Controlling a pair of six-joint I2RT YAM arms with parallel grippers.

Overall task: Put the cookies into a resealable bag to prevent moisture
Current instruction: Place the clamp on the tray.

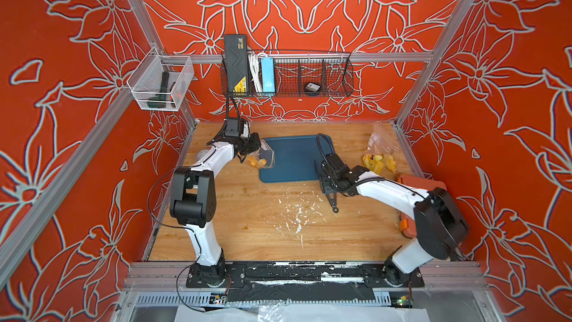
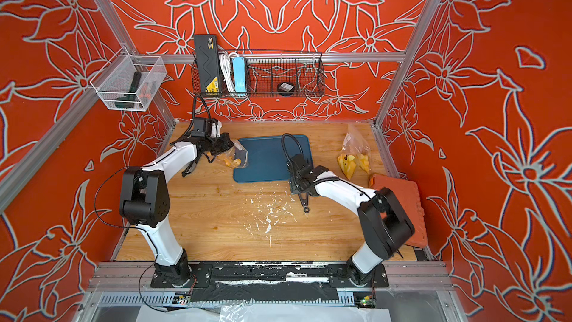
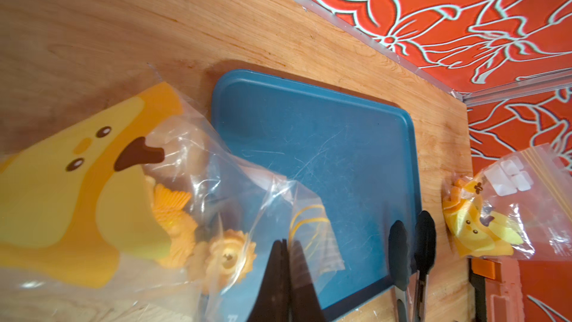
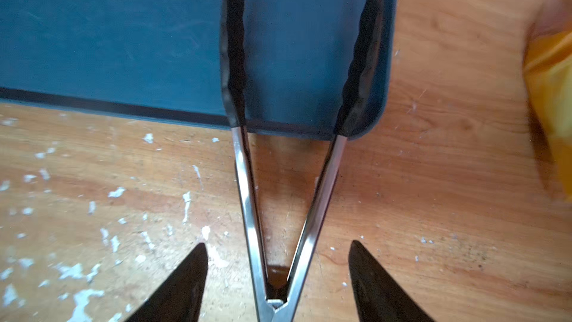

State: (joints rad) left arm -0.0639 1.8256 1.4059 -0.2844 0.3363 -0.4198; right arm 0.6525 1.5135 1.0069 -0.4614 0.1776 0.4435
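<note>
Meanwhile, the left gripper [image 3: 286, 244] is pinched tight on the clear plastic of a bag [image 3: 198, 137] printed with a yellow duck. The bag lies on the table [image 1: 247, 230] and overlaps the left edge of the blue tray [image 3: 309, 137]. Orange cookies [image 3: 229, 257] sit inside it. The right gripper [image 4: 277, 243] stands spread wide on either side of the tongs [image 4: 244, 181], clear of both arms. The tongs' black tips reach over the tray's corner.
</note>
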